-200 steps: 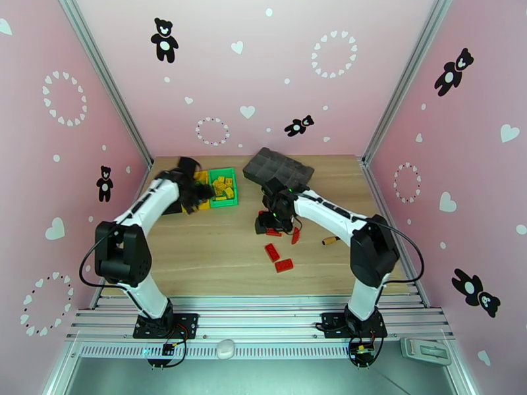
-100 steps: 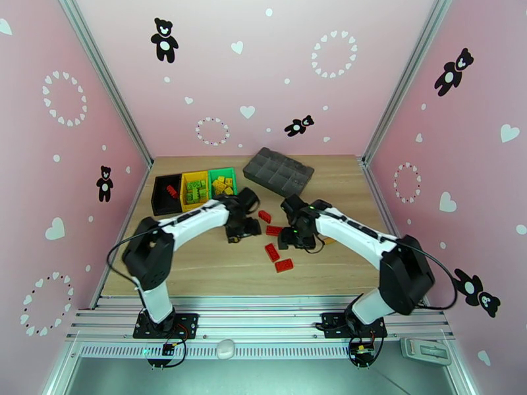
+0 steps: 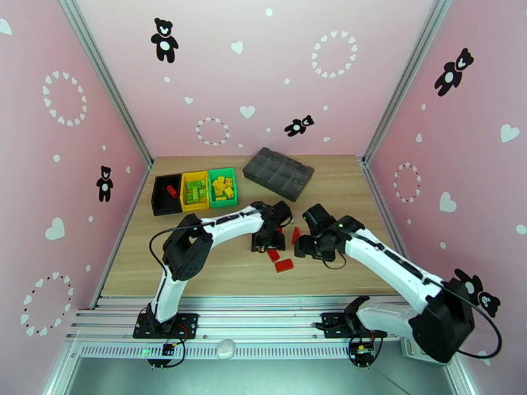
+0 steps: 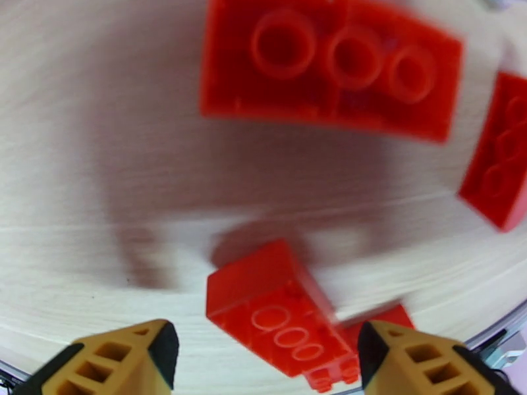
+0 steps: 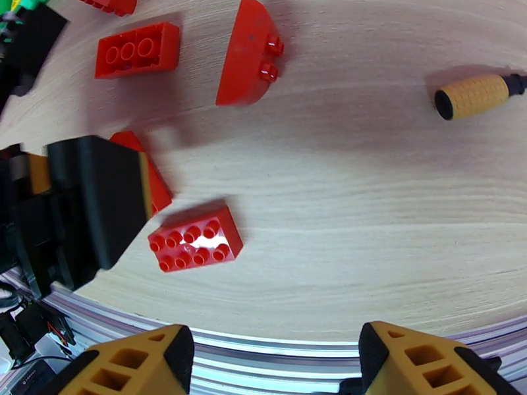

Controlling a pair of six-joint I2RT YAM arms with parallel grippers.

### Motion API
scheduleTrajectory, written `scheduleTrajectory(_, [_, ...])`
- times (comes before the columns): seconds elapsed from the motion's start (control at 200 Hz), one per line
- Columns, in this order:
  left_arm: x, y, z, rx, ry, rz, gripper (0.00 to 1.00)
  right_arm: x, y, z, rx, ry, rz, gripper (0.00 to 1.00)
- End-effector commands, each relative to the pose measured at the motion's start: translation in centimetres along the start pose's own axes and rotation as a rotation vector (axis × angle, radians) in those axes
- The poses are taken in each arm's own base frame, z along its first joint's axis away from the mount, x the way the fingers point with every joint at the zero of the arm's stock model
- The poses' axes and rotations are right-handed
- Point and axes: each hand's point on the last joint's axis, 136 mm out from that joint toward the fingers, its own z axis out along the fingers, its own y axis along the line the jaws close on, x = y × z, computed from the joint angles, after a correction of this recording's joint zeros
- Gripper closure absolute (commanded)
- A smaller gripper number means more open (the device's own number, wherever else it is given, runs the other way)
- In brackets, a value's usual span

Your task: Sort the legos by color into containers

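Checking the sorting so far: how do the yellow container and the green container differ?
The yellow container holds lime green bricks; the green container holds yellow bricks. The yellow container sits mid-row, the green container at the row's right end. Both are open-topped, equal in size.

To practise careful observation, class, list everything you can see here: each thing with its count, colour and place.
black container: one, far left of the table; one red lego inside
yellow container: one, beside it; holds green legos
green container: one, next along; holds yellow legos
loose legos: at least five, red, mid-table
compartment tray: one, dark grey, far centre
tool: one, orange-handled, apart from the legos
table: one, light wood
left gripper: open, above red legos
right gripper: open, above bare table
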Motion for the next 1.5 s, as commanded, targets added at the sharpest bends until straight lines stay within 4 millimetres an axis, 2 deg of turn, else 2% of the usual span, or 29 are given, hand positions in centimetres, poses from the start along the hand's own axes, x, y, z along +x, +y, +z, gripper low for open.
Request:
scheduleTrajectory(0.0, [1.4,1.5,1.3,-0.075,0.028,0.020,0.26,0.4,-0.6,-0.5,0.000,-0.017,0.023,0.29])
scheduleTrajectory(0.15, [1.2,2.4,0.6,-0.095,-0.014,0.012,0.32,0.6,-0.3,-0.3,-0.019,-0.010,0.029,0.29])
scheduleTrajectory(0.4, [0.0,2.4,-1.6,-0.070,-0.097,0.002,0.65,0.1,1.7,0.6,-0.100,0.006,0.031,0.30])
scheduleTrajectory(0.521, [-0.6,2.9,-2.4,-0.046,-0.114,-0.022,0.74,-0.2,3.0,0.8,-0.118,0.012,0.010,0.30])
scheduleTrajectory(0.641, [-1.5,3.8,-3.8,0.020,-0.139,-0.071,0.76,-0.6,5.4,1.1,-0.158,0.023,-0.033,0.30])
scheduleTrajectory(0.951, [-4.8,7.1,-7.9,0.207,-0.199,-0.199,0.76,-1.7,14.4,2.1,-0.317,0.099,-0.192,0.30])
scheduleTrajectory(1.081, [-5.8,9.6,-9.4,0.256,-0.230,-0.276,0.76,-2.9,17.8,2.4,-0.371,0.130,-0.239,0.30])
scheduleTrajectory(1.216, [-6.8,13.2,-11.0,0.285,-0.266,-0.362,0.76,-4.5,21.0,2.5,-0.427,0.146,-0.269,0.30])
scheduleTrajectory(1.492, [-8.3,21.9,-14.0,0.322,-0.350,-0.569,0.75,-7.6,28.0,3.0,-0.577,0.190,-0.291,0.31])
